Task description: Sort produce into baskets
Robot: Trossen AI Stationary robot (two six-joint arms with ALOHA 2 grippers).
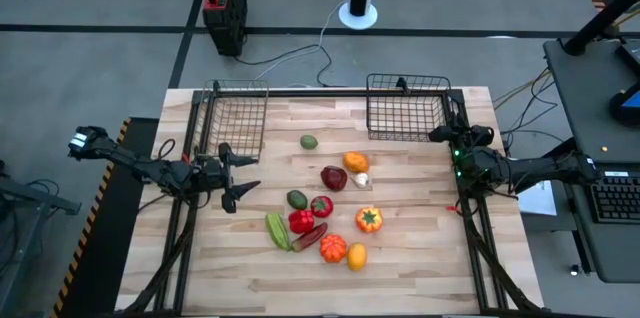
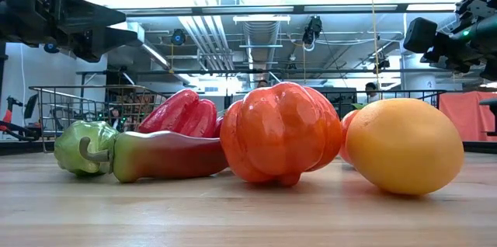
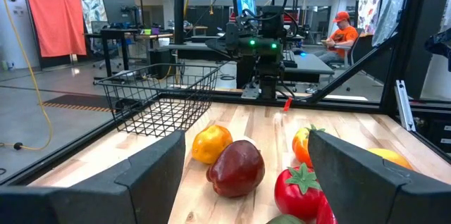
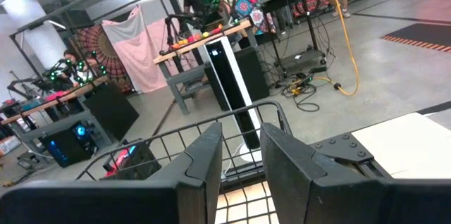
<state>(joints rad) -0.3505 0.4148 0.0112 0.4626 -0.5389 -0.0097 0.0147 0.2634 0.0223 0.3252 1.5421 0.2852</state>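
Observation:
About a dozen toy produce pieces lie on the wooden table's middle. Among them are a green lime (image 1: 309, 142), an orange (image 1: 355, 162), a maroon apple (image 1: 334, 178), a red pepper (image 1: 301, 221), an orange pumpkin (image 1: 369, 219) and a lemon (image 1: 357, 256). Two black wire baskets stand at the far edge, one at the left (image 1: 235, 113) and one at the right (image 1: 405, 108). My left gripper (image 1: 250, 172) hovers open at the table's left, pointing level at the pile, with the apple (image 3: 236, 169) ahead of it. My right gripper (image 1: 440, 135) hovers beside the right basket, narrowly open with nothing between its fingers.
A dark frame (image 1: 470, 248) runs along the table's sides. Behind the table, on the floor, stand a black box with a red top (image 1: 224, 6) and a white pole's base (image 1: 358, 10). A desk with a keyboard (image 1: 610, 198) is to the right. People sit in the room beyond.

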